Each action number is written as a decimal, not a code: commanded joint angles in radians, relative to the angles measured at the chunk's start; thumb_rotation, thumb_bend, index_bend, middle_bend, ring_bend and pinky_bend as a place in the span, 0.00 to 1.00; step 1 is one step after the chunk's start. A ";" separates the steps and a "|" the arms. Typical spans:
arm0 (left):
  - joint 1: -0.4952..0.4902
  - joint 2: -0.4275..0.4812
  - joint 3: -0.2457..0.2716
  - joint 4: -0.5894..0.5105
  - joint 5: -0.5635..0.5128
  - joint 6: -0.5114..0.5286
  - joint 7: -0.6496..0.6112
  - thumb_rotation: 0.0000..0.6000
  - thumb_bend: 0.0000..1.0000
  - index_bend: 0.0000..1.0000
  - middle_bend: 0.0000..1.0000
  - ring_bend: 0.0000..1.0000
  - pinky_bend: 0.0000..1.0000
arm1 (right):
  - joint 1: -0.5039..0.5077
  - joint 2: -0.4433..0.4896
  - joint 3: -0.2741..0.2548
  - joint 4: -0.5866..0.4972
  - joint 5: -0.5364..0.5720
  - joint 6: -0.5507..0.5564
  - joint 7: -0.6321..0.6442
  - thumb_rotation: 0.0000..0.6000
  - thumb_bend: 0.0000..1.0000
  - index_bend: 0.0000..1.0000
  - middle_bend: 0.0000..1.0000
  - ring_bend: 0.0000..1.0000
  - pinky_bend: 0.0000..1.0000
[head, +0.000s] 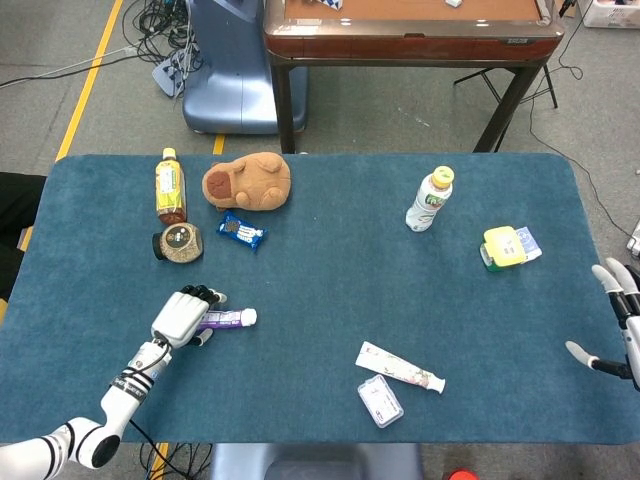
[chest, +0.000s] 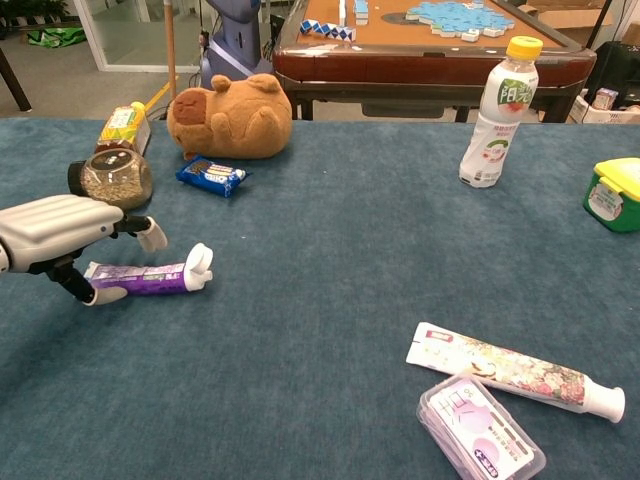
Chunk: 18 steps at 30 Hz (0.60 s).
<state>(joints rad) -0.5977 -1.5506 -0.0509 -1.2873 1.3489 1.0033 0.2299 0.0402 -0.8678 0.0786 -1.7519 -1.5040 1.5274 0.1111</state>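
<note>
Left hand covers tail end of purple tube; contact unclear. Right hand cut by head view's right edge, absent from chest view. Green box clipped at right edge. Labels unreadable.
</note>
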 joint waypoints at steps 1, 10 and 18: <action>-0.005 -0.018 -0.009 0.037 0.003 0.005 -0.002 1.00 0.27 0.25 0.29 0.21 0.24 | 0.000 0.000 -0.001 0.000 0.001 -0.001 0.000 1.00 0.01 0.00 0.05 0.00 0.00; -0.005 -0.023 -0.018 0.054 0.014 0.017 -0.039 1.00 0.27 0.25 0.30 0.21 0.25 | 0.000 -0.001 0.001 0.001 0.001 -0.004 0.002 1.00 0.01 0.00 0.05 0.00 0.00; -0.001 -0.024 -0.001 0.042 0.042 0.027 -0.033 1.00 0.27 0.33 0.36 0.25 0.27 | 0.000 -0.004 0.001 0.008 0.004 -0.005 0.006 1.00 0.01 0.00 0.06 0.00 0.00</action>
<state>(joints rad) -0.5997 -1.5733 -0.0511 -1.2465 1.3906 1.0292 0.1962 0.0398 -0.8714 0.0795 -1.7439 -1.5003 1.5220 0.1165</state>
